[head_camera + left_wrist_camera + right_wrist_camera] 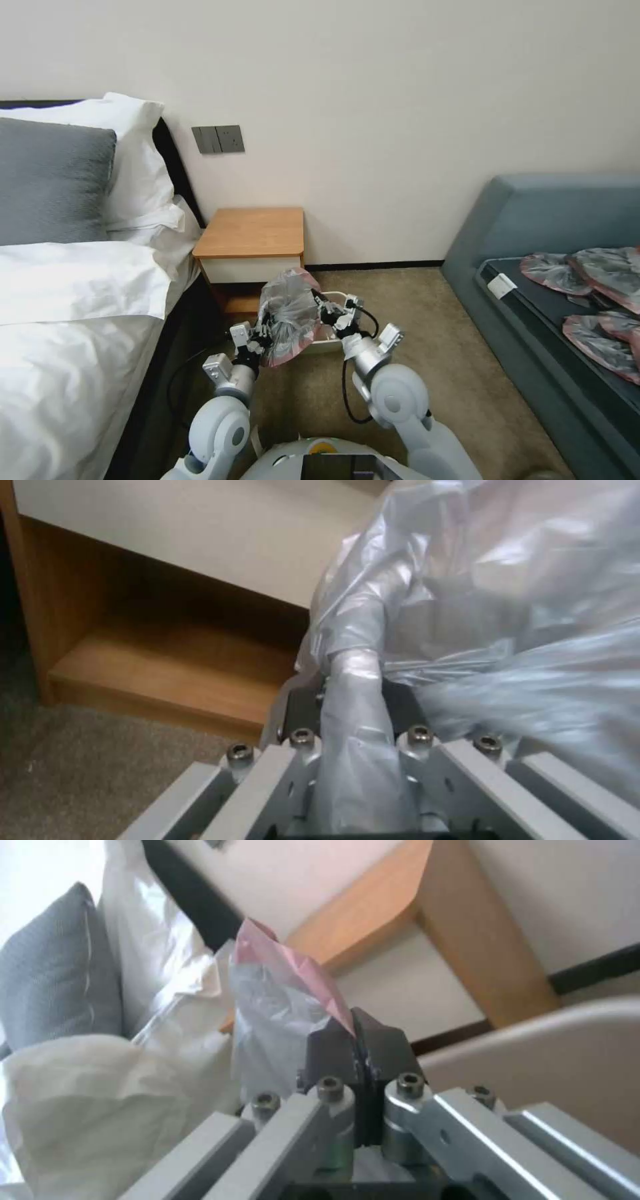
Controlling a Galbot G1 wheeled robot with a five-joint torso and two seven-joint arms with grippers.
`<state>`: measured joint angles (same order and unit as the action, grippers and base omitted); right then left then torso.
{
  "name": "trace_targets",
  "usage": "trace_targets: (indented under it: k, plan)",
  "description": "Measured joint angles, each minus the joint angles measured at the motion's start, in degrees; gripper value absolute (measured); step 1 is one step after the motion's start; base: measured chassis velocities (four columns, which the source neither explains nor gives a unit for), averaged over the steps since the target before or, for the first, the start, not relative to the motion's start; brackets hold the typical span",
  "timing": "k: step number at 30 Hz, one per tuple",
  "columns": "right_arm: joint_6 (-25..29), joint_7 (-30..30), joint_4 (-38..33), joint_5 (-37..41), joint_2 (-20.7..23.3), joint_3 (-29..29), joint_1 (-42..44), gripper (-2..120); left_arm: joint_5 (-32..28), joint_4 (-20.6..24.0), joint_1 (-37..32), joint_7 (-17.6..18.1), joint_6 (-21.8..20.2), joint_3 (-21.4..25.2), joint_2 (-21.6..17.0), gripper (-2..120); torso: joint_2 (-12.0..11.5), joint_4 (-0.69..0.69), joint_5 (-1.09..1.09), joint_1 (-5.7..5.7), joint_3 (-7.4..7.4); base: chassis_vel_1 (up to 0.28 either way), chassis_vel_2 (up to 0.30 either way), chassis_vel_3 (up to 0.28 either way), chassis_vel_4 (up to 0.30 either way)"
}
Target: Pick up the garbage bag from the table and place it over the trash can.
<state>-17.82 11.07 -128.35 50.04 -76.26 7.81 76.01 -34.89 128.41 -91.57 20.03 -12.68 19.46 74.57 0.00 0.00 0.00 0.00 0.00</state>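
The garbage bag, crinkly translucent grey with a pinkish-red rim, hangs in the air between my two grippers, low in front of the table. My left gripper is shut on a twisted strand of the bag, which drapes over the left gripper. My right gripper pinches the bag's pink rim, the right gripper shut tight. The cream trash can stands on the carpet just behind and below the bag, mostly hidden by it; its rim shows beside my right gripper.
A bed with white sheets and pillows runs along the left, close to my left arm. A grey sofa on the right carries several flattened bags. Open carpet lies between them. The table's lower shelf is beside my left gripper.
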Motion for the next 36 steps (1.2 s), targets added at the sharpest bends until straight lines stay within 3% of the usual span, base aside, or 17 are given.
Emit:
trace_targets:
  k: [11, 15, 26, 36]
  plan:
    - [-2.89, 5.93, -0.53, 9.43, 3.89, 6.37, -4.28, 0, -0.5, 0.16, -0.36, -0.65, -0.09, 0.48, -0.09, 7, 0.0, 0.0, 0.01, 0.0, 0.0, 0.0, 0.0, 0.0, 0.0]
    - [-6.22, 10.11, -0.07, 14.18, 6.52, 8.5, -6.61, 0, -0.58, 0.21, -0.38, -1.67, -0.09, 0.83, -0.06, 7, 0.0, 0.0, 0.0, 0.0, 0.0, 0.0, 0.0, 0.0, 0.0]
    - [-12.63, 14.01, 0.82, 25.06, 13.67, 11.29, -10.14, 0, -0.54, 0.12, -0.55, -5.41, 0.55, 1.87, 0.19, 7, 0.0, 0.0, 0.0, 0.0, 0.0, 0.0, 0.0, 0.0, 0.0]
    - [-18.72, 15.52, 1.06, 32.29, 17.28, 14.24, -12.3, 0, -0.41, -0.44, -0.51, -8.29, 1.21, 2.45, 0.52, 7, 0.0, 0.0, -0.01, 0.0, 0.0, 0.0, 0.0, 0.0, 0.0]
